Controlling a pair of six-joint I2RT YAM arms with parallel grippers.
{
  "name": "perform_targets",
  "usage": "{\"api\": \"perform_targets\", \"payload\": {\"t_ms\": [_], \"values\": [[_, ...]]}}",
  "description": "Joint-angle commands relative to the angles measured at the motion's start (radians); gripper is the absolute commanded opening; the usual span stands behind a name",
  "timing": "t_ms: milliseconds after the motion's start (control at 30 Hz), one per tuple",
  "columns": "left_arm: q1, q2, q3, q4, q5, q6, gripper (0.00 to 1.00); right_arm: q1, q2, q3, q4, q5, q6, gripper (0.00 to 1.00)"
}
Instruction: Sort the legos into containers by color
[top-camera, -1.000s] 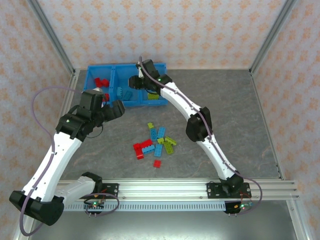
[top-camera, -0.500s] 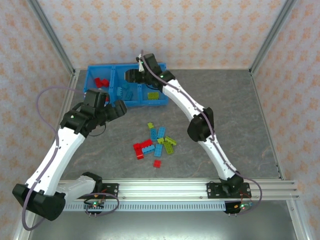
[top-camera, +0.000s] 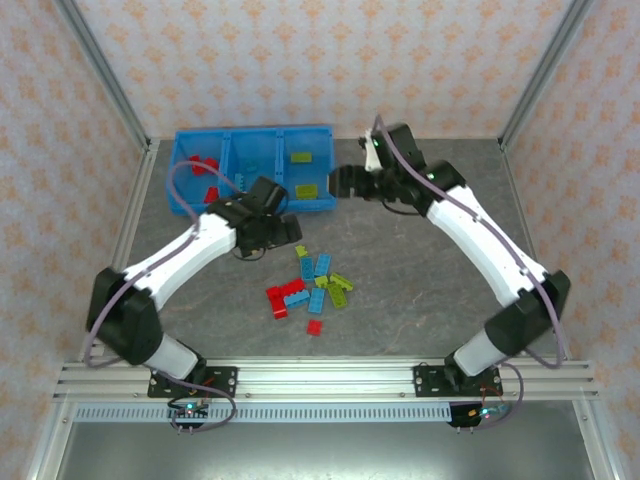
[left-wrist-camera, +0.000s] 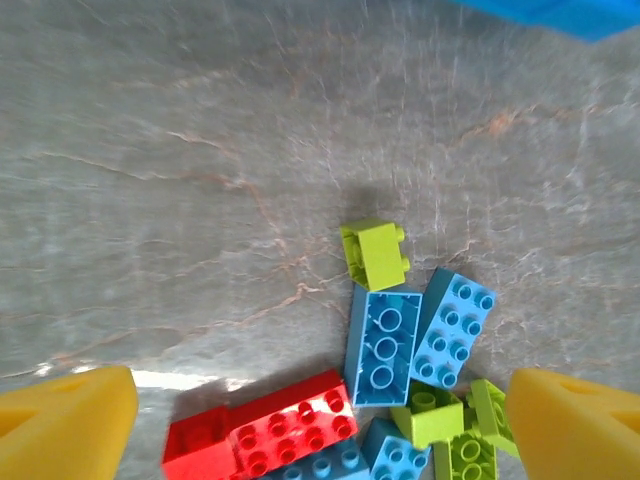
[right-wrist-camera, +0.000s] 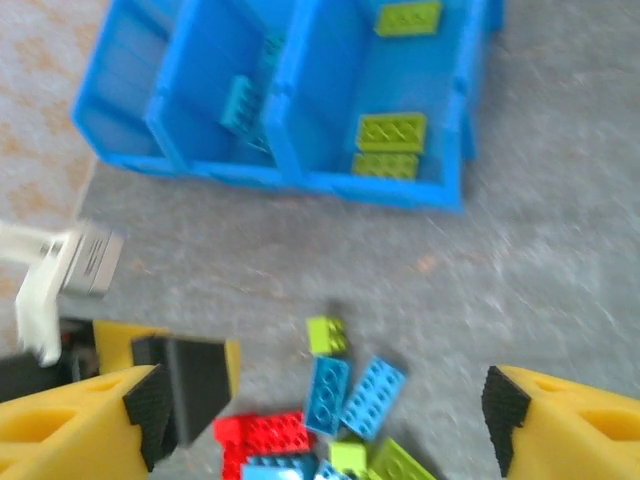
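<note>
Right tool (top-camera: 342, 183), back from tray (top-camera: 312, 206), open, empty

On the table (top-camera: 390, 300), the tray (top-camera: 252, 131) has three adjoining parts in a row, and legos lie in its left compartment (top-camera: 188, 182), middle compartment (top-camera: 255, 150) and right compartment (top-camera: 316, 172). In front of the tray, below its right compartment and well apart from its front wall, lies a pile of legos (top-camera: 318, 298), with a single lego (top-camera: 315, 327) just beyond it, farther from the tray. The left gripper (top-camera: 294, 228) is between the tray's front wall and the pile, and the right gripper (top-camera: 338, 183) is just beside the tray's right end wall.
</note>
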Motion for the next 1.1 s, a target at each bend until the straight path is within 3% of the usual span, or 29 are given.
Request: {"api": "perform_targets", "payload": {"t_ms": [0,167,333,500,567,700,867,1067], "values": [[-0.043,0.121,0.090,0.032,-0.048,-0.055,0.95,0.001,-0.104,-0.147,-0.066,0.126,-0.015,0.86],[-0.062,0.303,0.195,0.012,-0.088,-0.131,0.90,0.001,-0.245,-0.282,-0.115,0.226,0.019,0.93],[-0.063,0.393,0.209,0.024,-0.108,-0.179,0.80,0.000,-0.285,-0.300,-0.157,0.269,-0.003,0.95],[-0.062,0.468,0.239,0.028,-0.056,-0.184,0.64,-0.001,-0.285,-0.306,-0.181,0.255,-0.023,0.95],[-0.062,0.486,0.242,0.028,-0.052,-0.196,0.52,0.000,-0.281,-0.305,-0.197,0.243,-0.027,0.95],[-0.063,0.486,0.239,0.025,-0.050,-0.210,0.34,0.000,-0.279,-0.311,-0.221,0.140,-0.076,0.94],[-0.063,0.431,0.279,-0.018,-0.094,-0.178,0.16,-0.001,-0.230,-0.309,-0.273,-0.169,-0.226,0.91],[-0.046,0.391,0.480,-0.121,-0.186,-0.061,0.11,0.001,-0.173,-0.281,-0.270,-0.119,-0.241,0.88]]}}
